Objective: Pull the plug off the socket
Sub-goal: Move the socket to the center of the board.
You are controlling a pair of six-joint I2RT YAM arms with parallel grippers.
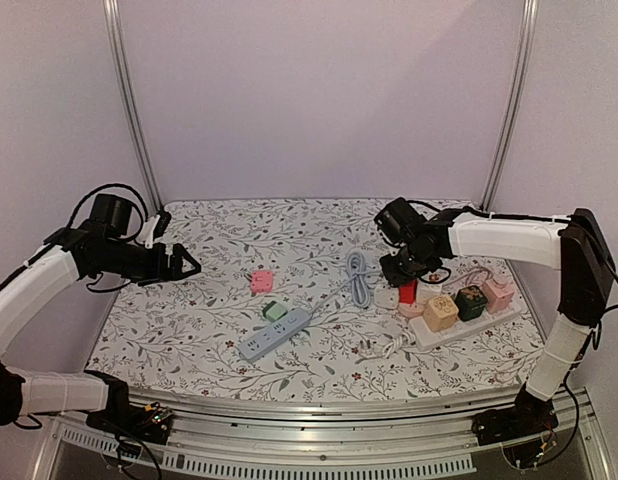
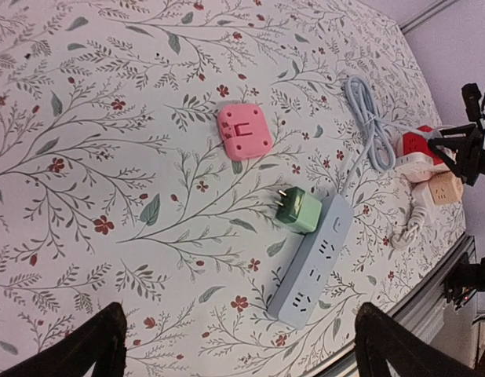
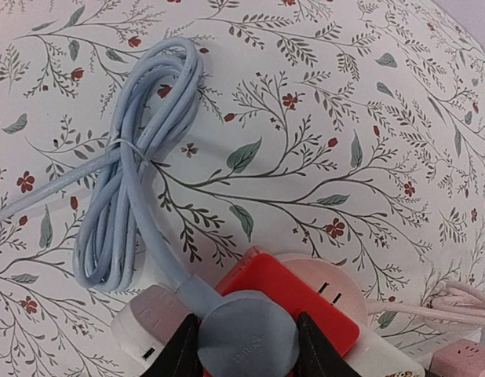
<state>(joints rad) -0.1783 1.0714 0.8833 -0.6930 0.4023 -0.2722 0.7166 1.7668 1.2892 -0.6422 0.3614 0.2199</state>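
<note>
Since pinched on both sides by the right gripper point(image 3: 248, 345), looks like grasp about done on the blue-grey plug point(image 3: 244, 328), seated in the red socket point(image 3: 305, 305) at far right. Wide open and idle over at the left gripper point(image 1: 187, 265). Next: straight pull, without dragging the socket.

This is a robotics lab's test cell, not a lived-in room. Plain lilac walls point(image 1: 319, 90) and bare aluminium posts point(image 1: 132, 100) close off the space beyond both sets of jaws. Below the jaws, a floral cloth point(image 1: 209, 290) dresses the table for a staged spread of electrics. A blue power strip point(image 1: 274, 335) lies between the two sets, and a white power strip point(image 1: 481, 325) crowded with coloured adapters sits just beside the right jaws. At the table's near edge, a metal rail point(image 1: 339, 412) carries the arm bases and loose wiring.
</note>
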